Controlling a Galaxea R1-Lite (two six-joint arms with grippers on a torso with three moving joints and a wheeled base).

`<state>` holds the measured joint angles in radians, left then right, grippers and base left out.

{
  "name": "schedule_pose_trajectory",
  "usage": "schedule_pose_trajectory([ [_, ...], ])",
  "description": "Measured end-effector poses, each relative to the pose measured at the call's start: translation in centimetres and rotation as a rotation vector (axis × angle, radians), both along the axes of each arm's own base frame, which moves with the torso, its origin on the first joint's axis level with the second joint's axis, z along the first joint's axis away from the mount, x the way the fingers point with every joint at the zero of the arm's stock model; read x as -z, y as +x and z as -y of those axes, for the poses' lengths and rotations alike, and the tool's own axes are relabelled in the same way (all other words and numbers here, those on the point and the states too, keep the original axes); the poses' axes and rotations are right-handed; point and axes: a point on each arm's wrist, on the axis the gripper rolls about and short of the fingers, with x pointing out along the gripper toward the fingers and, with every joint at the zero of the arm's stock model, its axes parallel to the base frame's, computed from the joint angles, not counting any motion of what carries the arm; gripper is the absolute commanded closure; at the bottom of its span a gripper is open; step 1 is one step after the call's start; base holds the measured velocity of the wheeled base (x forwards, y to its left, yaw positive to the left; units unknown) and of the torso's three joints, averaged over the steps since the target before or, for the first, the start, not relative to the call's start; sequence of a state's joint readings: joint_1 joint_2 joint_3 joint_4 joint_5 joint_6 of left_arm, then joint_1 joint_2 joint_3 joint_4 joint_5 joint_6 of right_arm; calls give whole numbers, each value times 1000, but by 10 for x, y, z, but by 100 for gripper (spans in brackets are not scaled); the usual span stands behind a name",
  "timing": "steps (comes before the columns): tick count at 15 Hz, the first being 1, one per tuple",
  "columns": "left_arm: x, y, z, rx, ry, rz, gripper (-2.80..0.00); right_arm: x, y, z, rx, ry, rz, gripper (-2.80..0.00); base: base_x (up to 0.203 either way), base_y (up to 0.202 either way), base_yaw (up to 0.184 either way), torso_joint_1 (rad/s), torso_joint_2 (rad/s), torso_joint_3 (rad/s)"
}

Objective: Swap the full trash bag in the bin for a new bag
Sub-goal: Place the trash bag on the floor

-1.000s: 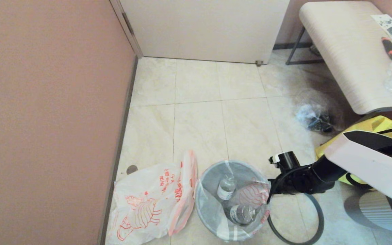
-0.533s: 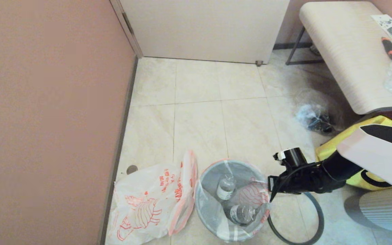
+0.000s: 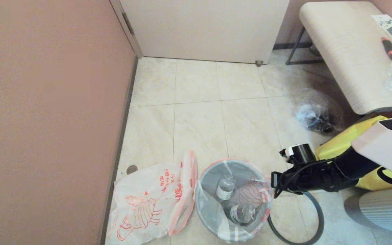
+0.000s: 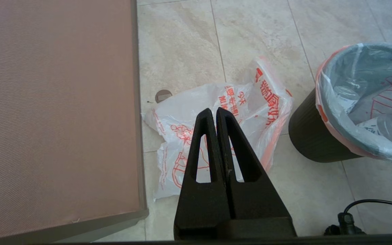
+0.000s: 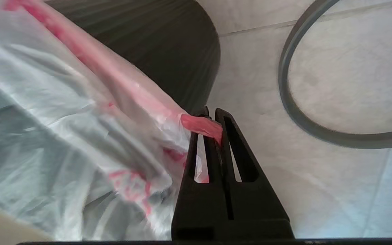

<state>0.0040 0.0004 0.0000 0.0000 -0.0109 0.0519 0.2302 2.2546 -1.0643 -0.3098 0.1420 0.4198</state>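
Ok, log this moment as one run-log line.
right gripper: shut on full trash bag edge | bag: in bin | grey hoop: on floor | left gripper: shut, above new bag

Your right gripper (image 3: 273, 181) sits at the edge of the full trash bag (image 3: 242, 200), right where its pinkish rim drapes over the bin (image 3: 201, 212); two clear bottles show through the plastic just beyond the fingertips. The grey hoop (image 3: 313, 212) lies on the floor directly beneath the gripper and wrist, apart from the bin. The new bag (image 3: 148, 204) lies flat on the far side of the bin from the gripper, and the yellow tote (image 3: 344, 143) sits behind the arm.
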Motion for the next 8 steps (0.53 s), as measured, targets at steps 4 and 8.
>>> schedule_pose_trajectory([
  [4, 0, 0, 0, 0, 0, 0, 0, -10, -9, 13, -5, 57, -5, 0, 0, 0, 0, 0, 0, 0],
  [8, 0, 0, 0, -1, 0, 0, 0, -20, -18, 24, -14, 102, -5, 0, 0, 0, 0, 0, 0, 0],
])
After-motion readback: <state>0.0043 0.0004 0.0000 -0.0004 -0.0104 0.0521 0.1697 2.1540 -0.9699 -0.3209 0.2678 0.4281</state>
